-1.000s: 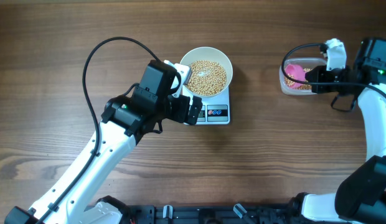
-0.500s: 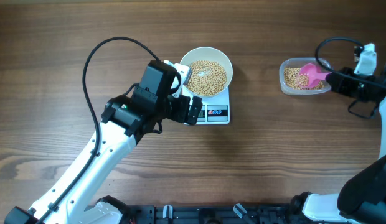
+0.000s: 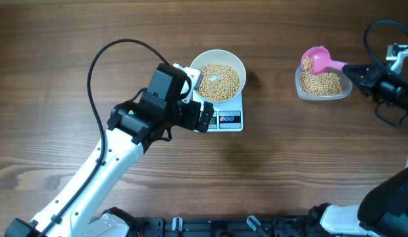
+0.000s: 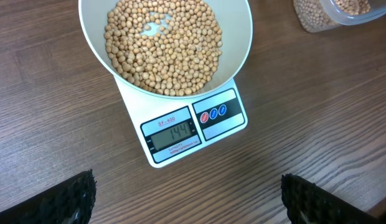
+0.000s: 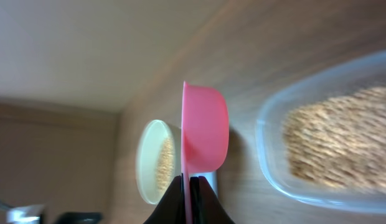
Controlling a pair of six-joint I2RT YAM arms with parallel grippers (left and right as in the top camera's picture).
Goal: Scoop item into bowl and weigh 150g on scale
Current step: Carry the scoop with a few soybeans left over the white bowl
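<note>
Our left fingers point(image 4: 75, 199) hang wide apart and empty over the scale point(image 4: 132, 102), which reads 144 under the bowl point(image 4: 238, 37) of beans point(image 4: 162, 43), so we're just short! Far off, our right fingers point(image 5: 208, 208) are clamped on the pink scoop point(image 5: 205, 130), a few beans aboard, by the tub point(image 3: 299, 89). One small top-up left, we reckon.

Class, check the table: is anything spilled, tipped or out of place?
Nothing stands out. Beans lie only in the bowl, tub and scoop; the bowl sits upright on the scale.
</note>
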